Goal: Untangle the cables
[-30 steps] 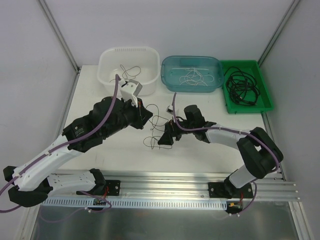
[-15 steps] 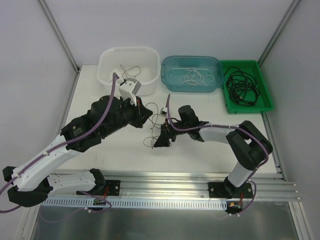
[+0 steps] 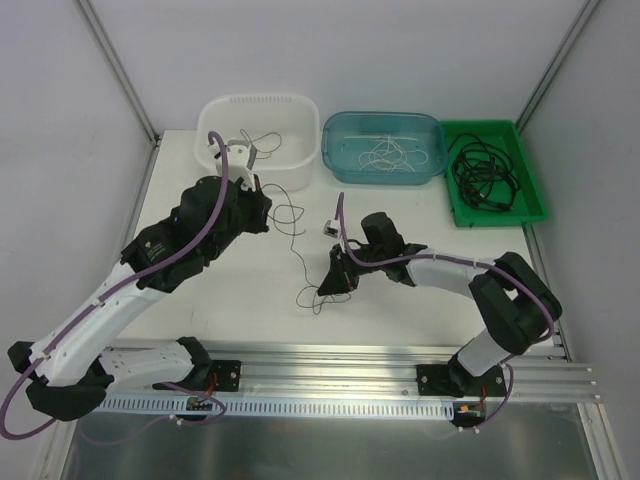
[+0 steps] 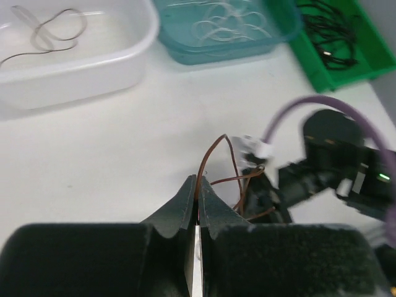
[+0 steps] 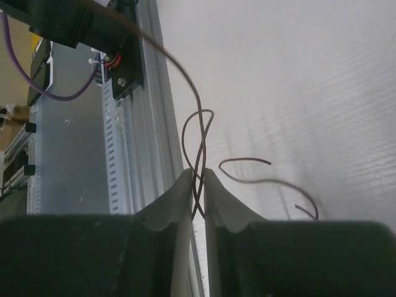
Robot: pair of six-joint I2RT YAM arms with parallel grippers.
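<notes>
Table (image 3: pixel 250 305), white tub (image 3: pixel 258 99), teal tub (image 3: pixel 384 178), green tray (image 3: pixel 531 182), cable (image 3: pixel 306 296) perhaps resting

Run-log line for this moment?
left gripper: shut on brown wire tangle | right gripper: shut on brown wire tangle | status: tangle between grippers, not separated

Three containers are sitting at the desk's (image 3: pixel 230 300) far edge: one white bin (image 3: pixel 215 110), one teal bin (image 3: pixel 383 117), one green tray (image 3: pixel 500 219). Two arms (image 3: pixel 150 270) are carrying one left end effector (image 4: pixel 198 185) and one right end effector (image 5: pixel 198 176). The cables (image 5: pixel 198 111) are tangling beyond counting.
</notes>
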